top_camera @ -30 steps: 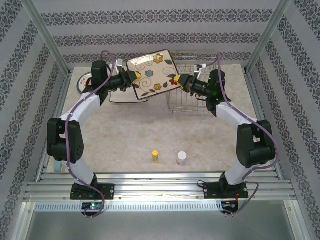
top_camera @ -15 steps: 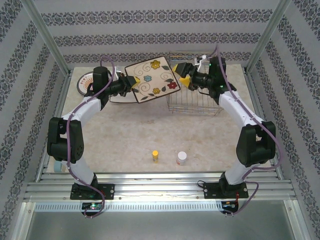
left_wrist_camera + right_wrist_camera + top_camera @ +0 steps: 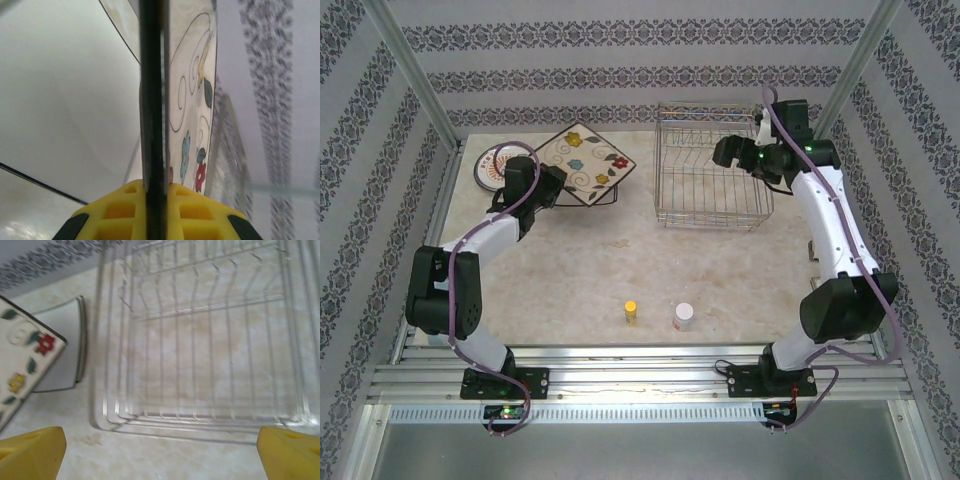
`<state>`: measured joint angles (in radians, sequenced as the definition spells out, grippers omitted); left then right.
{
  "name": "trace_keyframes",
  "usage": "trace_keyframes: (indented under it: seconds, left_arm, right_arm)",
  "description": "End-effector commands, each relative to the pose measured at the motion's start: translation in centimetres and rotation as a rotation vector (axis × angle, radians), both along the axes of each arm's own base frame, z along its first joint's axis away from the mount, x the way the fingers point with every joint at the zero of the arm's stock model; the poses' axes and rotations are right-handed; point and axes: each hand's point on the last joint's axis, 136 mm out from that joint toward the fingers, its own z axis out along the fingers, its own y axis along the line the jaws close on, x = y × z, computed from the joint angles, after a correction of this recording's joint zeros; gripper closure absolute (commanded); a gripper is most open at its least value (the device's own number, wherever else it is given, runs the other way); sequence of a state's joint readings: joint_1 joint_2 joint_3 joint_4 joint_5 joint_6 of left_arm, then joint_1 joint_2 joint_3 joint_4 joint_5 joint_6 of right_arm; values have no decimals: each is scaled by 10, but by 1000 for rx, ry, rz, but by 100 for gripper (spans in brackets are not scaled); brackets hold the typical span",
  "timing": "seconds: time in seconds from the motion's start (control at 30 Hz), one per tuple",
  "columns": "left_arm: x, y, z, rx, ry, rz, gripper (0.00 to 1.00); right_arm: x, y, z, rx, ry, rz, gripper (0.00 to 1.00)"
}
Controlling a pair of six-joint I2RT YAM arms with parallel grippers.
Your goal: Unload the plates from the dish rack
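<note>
On your marbled counter (image 3: 620,260), the right tool (image 3: 160,445) has let go, wide, over the empty dish rack (image 3: 710,170); the left tool (image 3: 154,190) alone grips the square flowered plate (image 3: 582,165).

square plate (image 3: 582,163): cream, coloured flowers (dark swirls) | dish rack (image 3: 710,175): silver wire
</note>
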<state>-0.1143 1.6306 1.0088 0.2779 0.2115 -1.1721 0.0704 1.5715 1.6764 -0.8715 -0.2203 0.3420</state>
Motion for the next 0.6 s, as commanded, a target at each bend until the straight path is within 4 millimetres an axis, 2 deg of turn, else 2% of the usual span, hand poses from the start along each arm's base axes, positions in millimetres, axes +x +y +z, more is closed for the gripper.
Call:
trace_keyframes:
  seconds: [0.0,0.23,0.57]
  left_arm:
    - [11,11,103,-37,-345,186,100]
    - [8,10,89,-21,-386,356,100]
    - [6,14,69,-4,-424,475,100]
  right_arm:
    - [-28,-21,-2,-123,34,-4,2]
    - [-44,-27,-5,-169,55,12,2]
    - [-47,-27,-12,-167,76,39,2]
